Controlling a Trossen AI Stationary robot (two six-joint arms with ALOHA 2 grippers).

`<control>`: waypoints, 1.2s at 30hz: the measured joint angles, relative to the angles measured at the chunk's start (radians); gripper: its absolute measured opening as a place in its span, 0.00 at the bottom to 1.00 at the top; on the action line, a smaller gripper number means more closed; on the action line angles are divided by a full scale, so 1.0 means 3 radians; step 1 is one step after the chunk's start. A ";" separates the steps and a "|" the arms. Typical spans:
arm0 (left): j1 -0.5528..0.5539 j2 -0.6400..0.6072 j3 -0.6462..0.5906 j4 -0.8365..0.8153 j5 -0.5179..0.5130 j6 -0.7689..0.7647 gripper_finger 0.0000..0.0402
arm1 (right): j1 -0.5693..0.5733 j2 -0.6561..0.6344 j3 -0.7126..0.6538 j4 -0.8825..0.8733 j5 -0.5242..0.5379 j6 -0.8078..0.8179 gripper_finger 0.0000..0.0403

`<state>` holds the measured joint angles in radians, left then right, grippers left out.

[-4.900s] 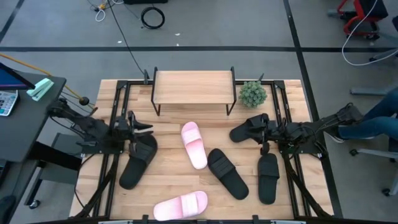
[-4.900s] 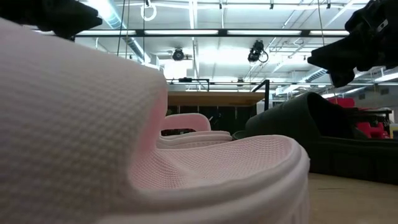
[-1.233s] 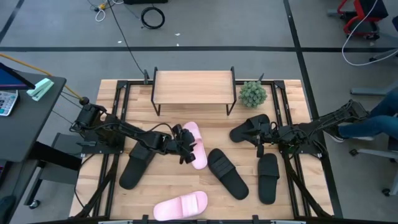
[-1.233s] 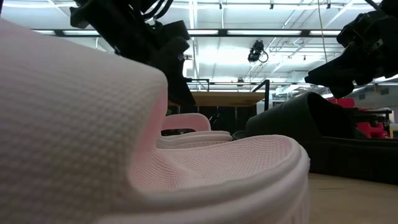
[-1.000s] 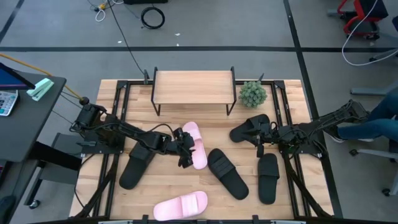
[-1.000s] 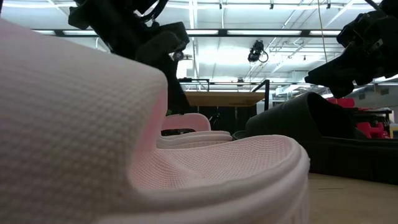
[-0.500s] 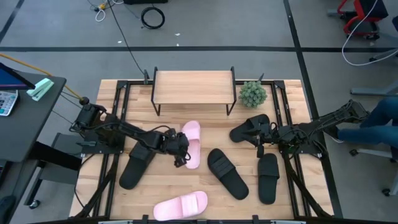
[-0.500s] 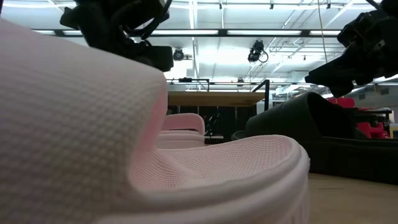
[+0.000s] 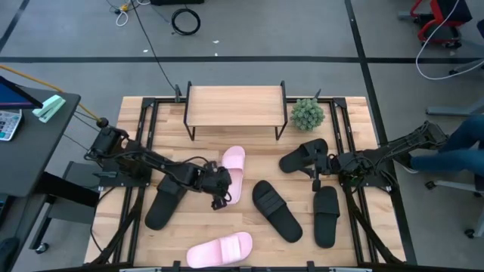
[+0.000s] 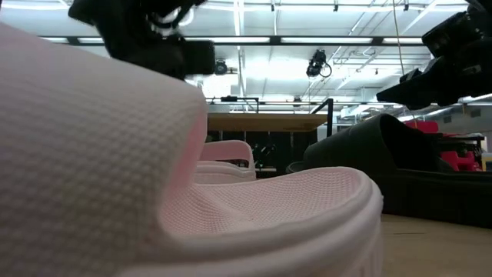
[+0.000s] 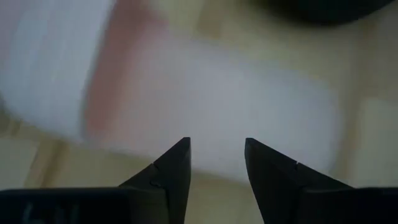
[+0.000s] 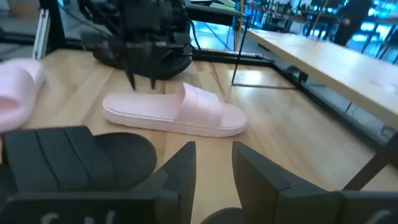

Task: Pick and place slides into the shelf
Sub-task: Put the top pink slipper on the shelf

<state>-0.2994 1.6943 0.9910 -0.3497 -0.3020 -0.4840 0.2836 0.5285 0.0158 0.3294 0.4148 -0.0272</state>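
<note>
The left gripper point(image 9: 220, 195), fingers spread and empty, hovers over the near end of a pink slide point(image 9: 232, 174) lying mid-table in front of the shelf point(image 9: 234, 105); it should straddle the wide ribbed strap, not the soft foam sole. The right gripper point(image 9: 321, 171) waits part-open by a black slide point(image 9: 304, 156).

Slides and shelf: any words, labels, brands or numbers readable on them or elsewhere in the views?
None can be read.
Pink slide by the left pincer: no marking shows.
Shelf: bare wood top, no label.
Black slides: plain.
Keypad-like device at the high view's left edge: too small to read.
Right pincer housing: faint marks, too blurred to read.
</note>
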 joint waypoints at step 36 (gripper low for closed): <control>0.0599 0.0467 0.0491 -0.0231 -0.0829 0.1287 0.29 | 0.0000 0.0003 0.0000 0.0001 -0.0001 -0.0060 0.27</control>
<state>-0.1196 1.8343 1.1381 -0.4191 -0.5507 -0.0978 0.2836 0.5293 0.0158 0.3298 0.4145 -0.0452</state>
